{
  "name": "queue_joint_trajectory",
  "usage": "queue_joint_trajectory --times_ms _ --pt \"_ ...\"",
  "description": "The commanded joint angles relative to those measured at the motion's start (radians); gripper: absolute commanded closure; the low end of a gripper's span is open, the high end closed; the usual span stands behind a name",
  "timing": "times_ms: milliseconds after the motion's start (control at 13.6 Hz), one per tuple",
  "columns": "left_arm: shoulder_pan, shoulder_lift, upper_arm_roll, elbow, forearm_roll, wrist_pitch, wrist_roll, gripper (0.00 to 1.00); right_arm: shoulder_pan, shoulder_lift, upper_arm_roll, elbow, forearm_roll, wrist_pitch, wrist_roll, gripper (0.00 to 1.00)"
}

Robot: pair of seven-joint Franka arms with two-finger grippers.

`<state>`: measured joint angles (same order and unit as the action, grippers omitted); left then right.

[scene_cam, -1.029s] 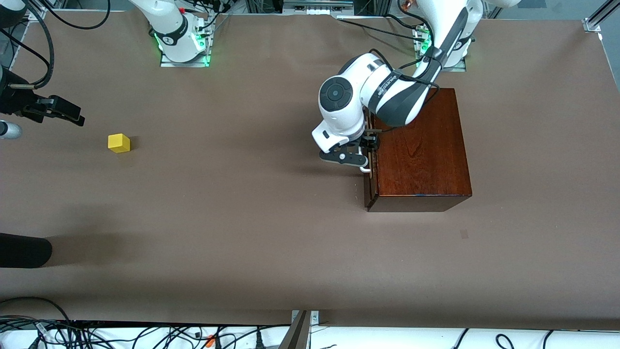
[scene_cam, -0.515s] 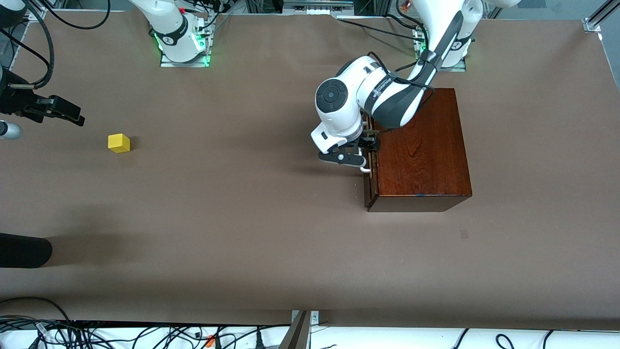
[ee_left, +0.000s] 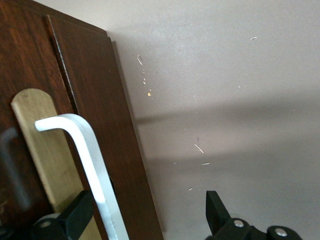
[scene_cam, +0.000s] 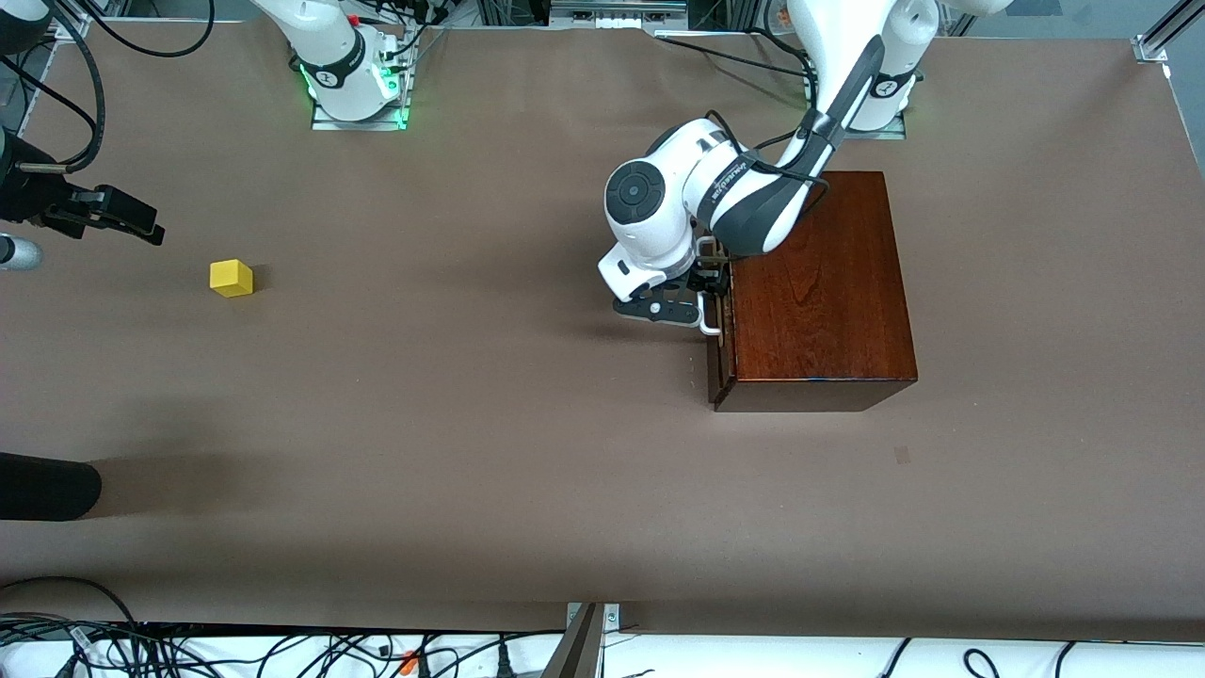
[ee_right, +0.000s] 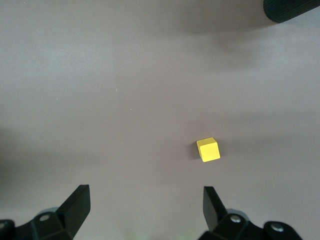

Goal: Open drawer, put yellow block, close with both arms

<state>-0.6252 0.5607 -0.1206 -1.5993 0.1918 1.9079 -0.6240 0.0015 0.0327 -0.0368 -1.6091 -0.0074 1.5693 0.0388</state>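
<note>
The mahogany box (scene_cam: 819,282) stands toward the left arm's end of the table. Its drawer front (scene_cam: 715,363) faces the right arm's end and looks closed or barely out. My left gripper (scene_cam: 708,292) is at the white handle (scene_cam: 707,322). In the left wrist view the left gripper (ee_left: 145,215) is open and straddles the handle (ee_left: 85,150), with one finger (ee_left: 75,215) close beside the bar. The yellow block (scene_cam: 231,278) lies on the table toward the right arm's end. My right gripper (scene_cam: 141,229) hovers open beside it. The right gripper (ee_right: 145,200) is empty, with the block (ee_right: 208,149) in its wrist view.
A black cylindrical object (scene_cam: 47,485) juts in at the table's edge at the right arm's end, nearer the front camera than the block; it also shows in the right wrist view (ee_right: 292,10). Cables (scene_cam: 282,650) lie along the table's near edge.
The left arm's wrist and elbow have shifted a little toward the right arm's end, with the gripper staying at the handle. The block, the box and the right gripper have not moved.
</note>
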Motion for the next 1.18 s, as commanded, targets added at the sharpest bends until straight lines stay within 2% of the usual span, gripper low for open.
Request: queue_joint_trajectory --times_ms 0,441,735,956,1103 --pt "-0.007 0.004 0.009 -0.011 0.043 0.008 -0.020 0.00 -0.009 -0.017 0.008 -0.011 -0.008 -0.005 -0.004 0.00" --pt "-0.007 0.011 0.007 -0.010 0.055 0.027 -0.028 0.00 -0.011 -0.019 0.006 -0.009 -0.008 -0.005 -0.004 0.00" --pt "-0.040 0.007 0.010 -0.007 0.077 0.016 -0.196 0.00 -0.011 -0.019 0.008 -0.009 -0.008 -0.005 -0.004 0.00" --pt "-0.044 0.010 0.015 -0.008 0.081 0.000 -0.238 0.00 -0.011 -0.020 0.006 -0.009 -0.008 -0.005 -0.004 0.00" --pt "-0.039 0.002 0.012 -0.010 0.136 -0.044 -0.238 0.00 -0.009 -0.019 0.006 -0.008 -0.008 -0.005 -0.004 0.00"
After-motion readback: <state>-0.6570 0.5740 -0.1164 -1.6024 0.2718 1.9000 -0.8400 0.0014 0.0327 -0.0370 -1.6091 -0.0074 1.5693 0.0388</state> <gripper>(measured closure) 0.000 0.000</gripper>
